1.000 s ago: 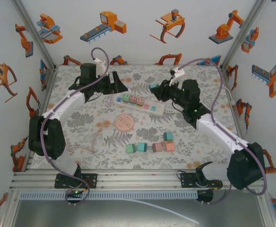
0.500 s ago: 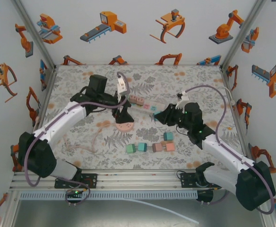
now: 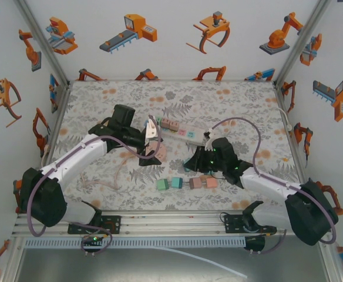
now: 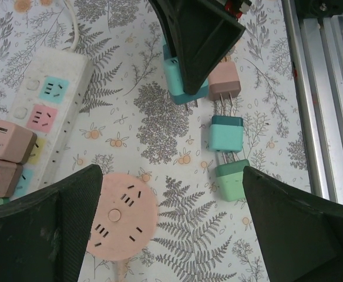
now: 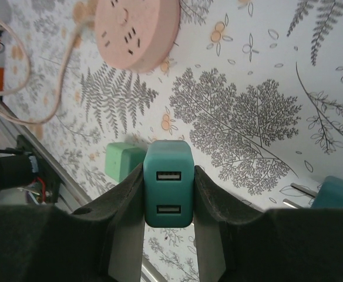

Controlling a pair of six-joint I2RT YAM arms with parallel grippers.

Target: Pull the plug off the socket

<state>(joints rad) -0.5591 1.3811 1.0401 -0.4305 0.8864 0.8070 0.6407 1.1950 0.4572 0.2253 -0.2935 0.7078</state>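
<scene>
A teal plug (image 5: pixel 168 194) is seen clamped between the fingers of the right gripper (image 5: pixel 168 173), low over the fern-patterned table (image 3: pixel 101 100) and beside a row of loose plugs (image 4: pixel 226 135). It is held apart from the white power strip (image 4: pixel 55 89), where two pinkish plugs (image 4: pixel 4 144) are seated. The left gripper (image 4: pixel 171 223) is spread wide and empty above a round pink socket (image 4: pixel 123 220).
</scene>
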